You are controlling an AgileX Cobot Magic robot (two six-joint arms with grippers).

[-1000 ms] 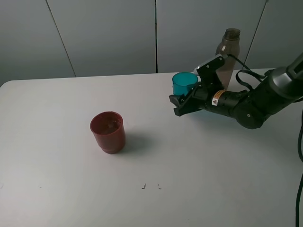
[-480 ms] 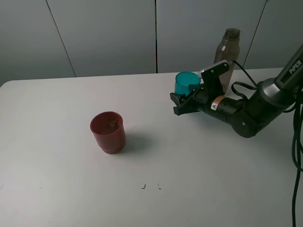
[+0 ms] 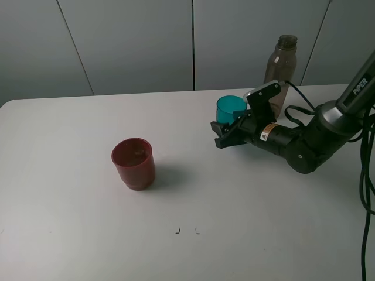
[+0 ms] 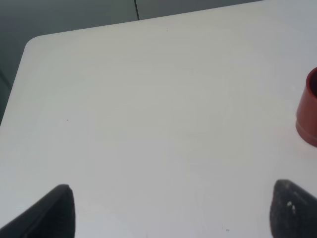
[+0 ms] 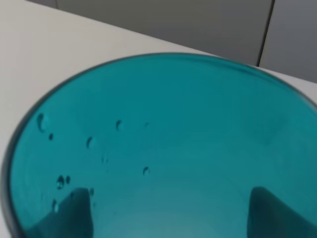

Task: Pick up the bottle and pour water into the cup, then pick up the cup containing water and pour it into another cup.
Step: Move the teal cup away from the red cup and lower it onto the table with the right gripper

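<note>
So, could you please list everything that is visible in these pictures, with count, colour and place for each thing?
bottle: one, smoky grey-brown, no cap, upright at the far right of the table, behind the right arm.
teal cup: one, translucent teal-blue, right of centre, between the fingers of the right gripper; droplets on its inner wall.
red cup: one, red-brown, upright, left of centre, standing alone.
table: one, white, carries everything; two small dark marks near its front edge.
wall panels: grey, behind the table.
right gripper: one, black, shut on the teal cup.
left gripper: one, black, only two fingertips show, spread apart above bare table.
</note>
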